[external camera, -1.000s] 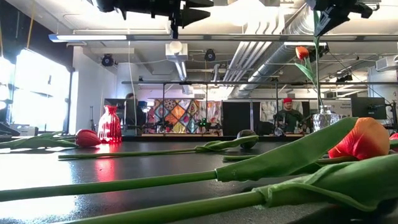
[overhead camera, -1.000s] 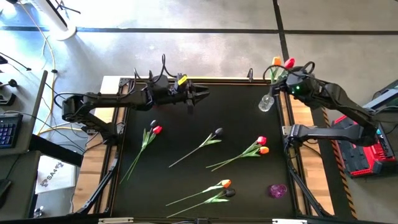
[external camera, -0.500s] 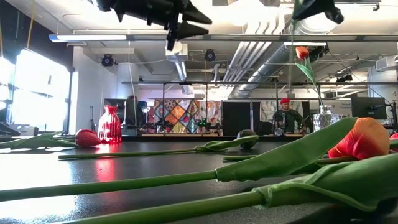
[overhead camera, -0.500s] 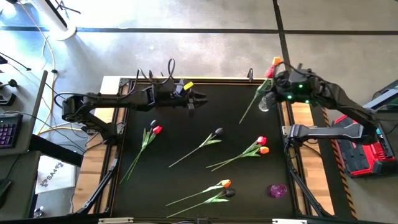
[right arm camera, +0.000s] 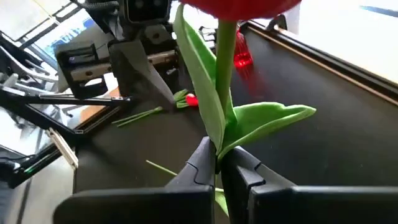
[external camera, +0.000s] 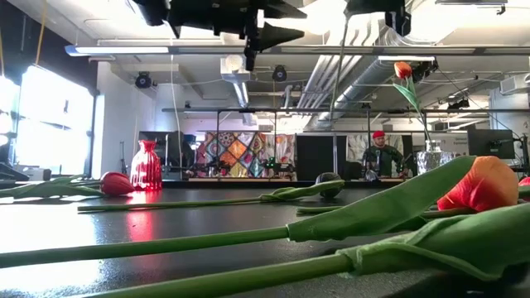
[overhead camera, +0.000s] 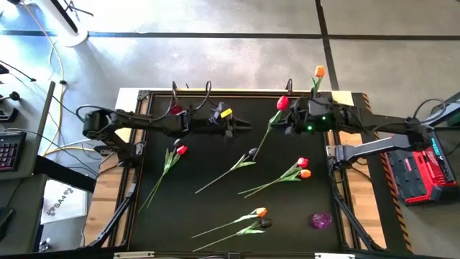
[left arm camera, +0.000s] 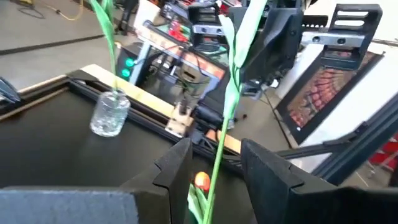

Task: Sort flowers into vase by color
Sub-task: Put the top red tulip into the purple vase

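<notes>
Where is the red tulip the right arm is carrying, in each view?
High view: red tulip at the table's far middle.
Low view: only its thin stem, upper centre-right.
Left wrist view: stem and leaf, centre.
Right wrist view: centre, stem pinched by the fingers.
Landmark: orange tulip in the clear vase, absent from the right wrist view.

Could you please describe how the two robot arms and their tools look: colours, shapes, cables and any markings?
Both arms are dark and slender, built of jointed segments. The left tool has two dark pointed fingers, a yellow tag near its wrist and black cables looping above the arm. The right tool has dark fingers too, with a small green light glowing on its wrist.
</notes>
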Available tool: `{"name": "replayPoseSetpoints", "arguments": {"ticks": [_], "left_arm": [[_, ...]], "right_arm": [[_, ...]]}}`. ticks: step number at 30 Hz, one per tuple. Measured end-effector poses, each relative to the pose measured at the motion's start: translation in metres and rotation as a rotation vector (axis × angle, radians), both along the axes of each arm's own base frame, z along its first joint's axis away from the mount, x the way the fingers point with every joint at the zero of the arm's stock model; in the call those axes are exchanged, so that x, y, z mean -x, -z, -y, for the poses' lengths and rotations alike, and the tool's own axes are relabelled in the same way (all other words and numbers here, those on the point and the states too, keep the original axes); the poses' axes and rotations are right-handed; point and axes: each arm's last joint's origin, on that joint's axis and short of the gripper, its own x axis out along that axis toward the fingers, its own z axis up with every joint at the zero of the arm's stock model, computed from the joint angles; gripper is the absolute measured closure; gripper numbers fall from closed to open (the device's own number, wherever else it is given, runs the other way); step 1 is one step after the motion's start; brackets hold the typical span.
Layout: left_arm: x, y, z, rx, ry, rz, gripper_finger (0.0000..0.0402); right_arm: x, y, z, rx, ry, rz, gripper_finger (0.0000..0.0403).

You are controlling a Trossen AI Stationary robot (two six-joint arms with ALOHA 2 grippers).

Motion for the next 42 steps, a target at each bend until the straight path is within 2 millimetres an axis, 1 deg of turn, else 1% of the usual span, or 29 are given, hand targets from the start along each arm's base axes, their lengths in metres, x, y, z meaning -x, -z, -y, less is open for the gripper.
{"name": "replayPoseSetpoints", "arguments": {"ticks": [5, 8, 11, 14, 18, 20, 23, 26, 29, 31, 36, 42], "left_arm": [[-0.005, 0.001, 0.009, -0.038, 0.033, 0.032, 0.0275], [-0.008, 0.006, 0.012, -0.056, 0.066, 0.028, 0.0275], [-0.009, 0.01, 0.012, -0.042, 0.11, 0.009, 0.0277], [-0.009, 0.011, 0.012, -0.038, 0.11, -0.001, 0.0281], [-0.009, 0.011, 0.012, -0.042, 0.111, -0.004, 0.0287], [-0.009, 0.012, 0.012, -0.043, 0.111, -0.014, 0.0288], [-0.008, 0.014, 0.012, -0.039, 0.112, -0.037, 0.0289], [-0.008, 0.014, 0.014, -0.039, 0.109, -0.041, 0.0289], [-0.009, 0.014, 0.016, -0.047, 0.058, -0.043, 0.0289], [-0.009, 0.014, 0.016, -0.053, 0.013, -0.045, 0.0289], [-0.009, 0.014, 0.016, -0.057, -0.03, -0.046, 0.0289], [-0.009, 0.014, 0.016, -0.055, -0.033, -0.046, 0.0289]], "right_arm": [[-0.005, -0.003, -0.01, 0.01, -0.042, 0.039, 0.0403], [-0.006, -0.006, -0.014, 0.014, -0.069, 0.067, 0.0403], [-0.001, -0.003, -0.019, -0.034, -0.158, 0.018, 0.0403], [0.011, 0.002, -0.024, -0.153, -0.271, -0.064, 0.0403], [0.033, -0.002, -0.035, -0.277, -0.381, -0.094, 0.0403], [0.046, -0.012, -0.039, -0.307, -0.414, -0.102, 0.0403], [0.071, -0.031, -0.046, -0.347, -0.455, -0.133, 0.0403], [0.096, -0.05, -0.049, -0.348, -0.448, -0.174, 0.0403], [0.112, -0.058, -0.052, -0.33, -0.445, -0.225, 0.0403], [0.117, -0.057, -0.056, -0.322, -0.464, -0.269, 0.0403], [0.119, -0.048, -0.07, -0.323, -0.538, -0.342, 0.0403], [0.125, -0.049, -0.083, -0.24, -0.574, -0.288, 0.0403]]}}
